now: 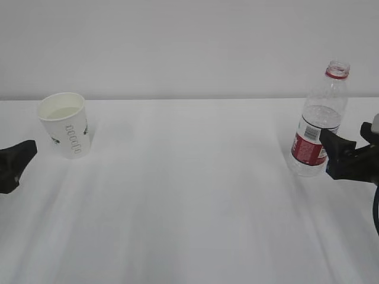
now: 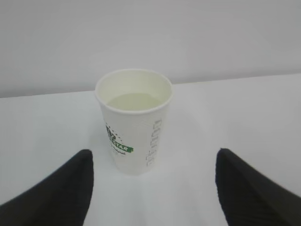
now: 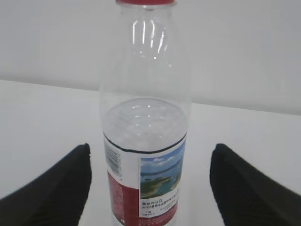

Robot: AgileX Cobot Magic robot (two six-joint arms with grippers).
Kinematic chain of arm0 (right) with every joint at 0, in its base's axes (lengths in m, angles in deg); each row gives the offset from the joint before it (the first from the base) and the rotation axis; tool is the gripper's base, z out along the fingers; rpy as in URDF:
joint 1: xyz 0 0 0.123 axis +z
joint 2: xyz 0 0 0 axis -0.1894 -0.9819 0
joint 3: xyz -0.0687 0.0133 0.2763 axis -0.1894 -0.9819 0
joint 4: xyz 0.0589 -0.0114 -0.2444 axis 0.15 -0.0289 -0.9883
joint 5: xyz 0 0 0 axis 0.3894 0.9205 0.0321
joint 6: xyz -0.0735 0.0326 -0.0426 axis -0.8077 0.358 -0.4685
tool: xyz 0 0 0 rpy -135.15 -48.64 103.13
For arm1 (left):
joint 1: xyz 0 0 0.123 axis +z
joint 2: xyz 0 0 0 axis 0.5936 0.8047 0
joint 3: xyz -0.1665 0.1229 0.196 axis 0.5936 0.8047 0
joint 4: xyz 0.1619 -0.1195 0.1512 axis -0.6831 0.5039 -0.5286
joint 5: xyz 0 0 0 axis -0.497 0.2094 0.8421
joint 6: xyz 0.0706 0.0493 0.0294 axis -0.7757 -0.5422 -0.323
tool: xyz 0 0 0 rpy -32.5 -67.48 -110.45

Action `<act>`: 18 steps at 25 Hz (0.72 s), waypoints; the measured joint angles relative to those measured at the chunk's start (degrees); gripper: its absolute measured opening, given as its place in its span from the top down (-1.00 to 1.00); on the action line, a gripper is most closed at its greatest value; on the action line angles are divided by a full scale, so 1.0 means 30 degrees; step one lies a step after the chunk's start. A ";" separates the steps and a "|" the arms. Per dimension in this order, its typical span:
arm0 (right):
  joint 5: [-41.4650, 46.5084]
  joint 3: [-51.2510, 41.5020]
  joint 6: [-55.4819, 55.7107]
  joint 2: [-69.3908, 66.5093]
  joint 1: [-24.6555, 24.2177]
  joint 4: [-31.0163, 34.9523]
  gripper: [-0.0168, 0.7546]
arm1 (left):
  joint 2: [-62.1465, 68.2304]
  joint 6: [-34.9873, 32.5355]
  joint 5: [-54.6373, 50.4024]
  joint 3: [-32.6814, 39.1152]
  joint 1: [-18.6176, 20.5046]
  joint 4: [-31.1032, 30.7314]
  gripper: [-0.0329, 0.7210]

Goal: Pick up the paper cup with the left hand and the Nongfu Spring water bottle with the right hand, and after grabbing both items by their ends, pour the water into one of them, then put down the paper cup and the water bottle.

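The white paper cup (image 1: 64,124) with a green logo stands upright at the back left and holds pale water (image 2: 134,101). My left gripper (image 1: 23,152) sits at the left edge, just short of the cup. In the left wrist view the left gripper (image 2: 154,153) is open, and the cup (image 2: 134,136) stands a little beyond its fingertips. The uncapped Nongfu Spring water bottle (image 1: 320,121) stands upright at the right, part full of water (image 3: 143,115). My right gripper (image 1: 343,145) is open just short of the bottle. In the right wrist view the bottle (image 3: 146,155) stands a little beyond the fingertips of the right gripper (image 3: 150,148), with a gap on each side.
The white table (image 1: 189,195) runs back to a plain pale wall (image 1: 189,47). Nothing else stands between the cup and the bottle.
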 joint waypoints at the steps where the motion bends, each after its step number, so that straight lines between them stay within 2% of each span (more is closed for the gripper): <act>1: 0.0183 -0.0014 0.0000 0.0193 0.0000 0.0000 -0.57 | -0.0359 0.0000 -0.0138 0.0000 0.0000 0.0127 -0.65; 18: 0.4250 -0.0147 -0.0240 0.5248 0.0000 0.0592 -0.57 | -0.6567 0.0000 -0.7042 -0.2169 0.0000 0.0481 -0.64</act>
